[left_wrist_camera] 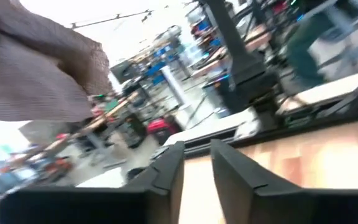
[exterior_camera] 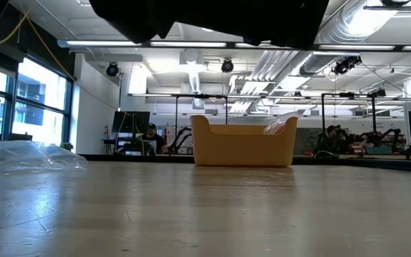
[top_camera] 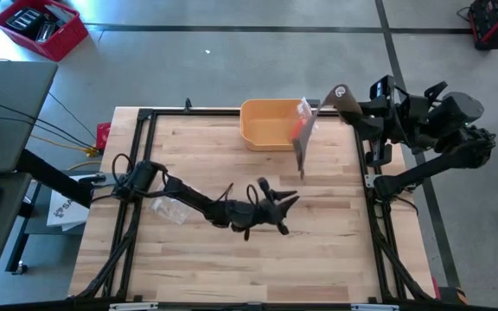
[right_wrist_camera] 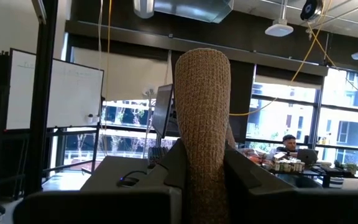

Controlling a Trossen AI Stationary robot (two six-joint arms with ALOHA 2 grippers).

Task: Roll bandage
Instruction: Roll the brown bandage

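Bandage [right_wrist_camera: 202,124] pinched in right claw [top_camera: 346,102] past table edge [top_camera: 363,173].

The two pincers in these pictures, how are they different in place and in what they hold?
The right pincer is raised at the table's far right corner, shut on the brown bandage. The left pincer is over the middle of the table; its fingers stand slightly apart with nothing between them. Both are dark and two-fingered.

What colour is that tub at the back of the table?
The tub is yellow, clearest in the high view.
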